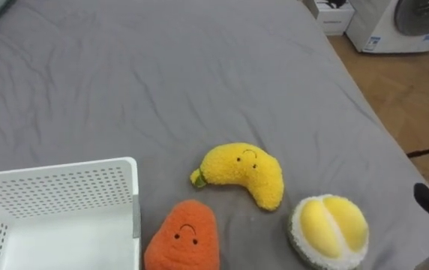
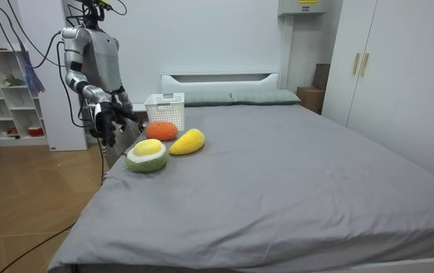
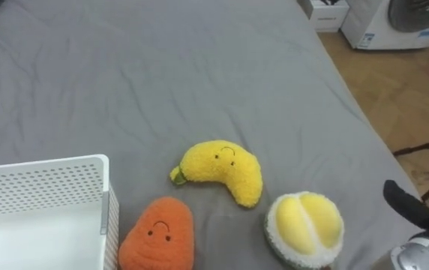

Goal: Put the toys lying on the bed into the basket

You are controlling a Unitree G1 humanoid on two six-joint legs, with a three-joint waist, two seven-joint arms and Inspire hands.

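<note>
- The bed (image 1: 162, 67) has a grey, wrinkly sheet. The robot stands at its side on a brown wood floor (image 1: 409, 90), and a white washing machine (image 1: 402, 22) is far off on the right.
- Three soft toys lie near the robot: a yellow banana toy (image 1: 244, 172), an orange toy (image 1: 183, 236) to its near left, and a round green-and-yellow toy (image 1: 328, 229) to its near right.
- The banana toy lies left to right. Its stem points left and its other end bends near and right.
- A white basket (image 1: 64, 187) sits on the left, cut off by the edge. The orange toy's bottom is cut off too.
- The right hand (image 3: 403, 204) peeks in at the near right, and it is open.
- The left hand (image 2: 124, 108) is a small dark shape in the room view, and that one is open too.
</note>
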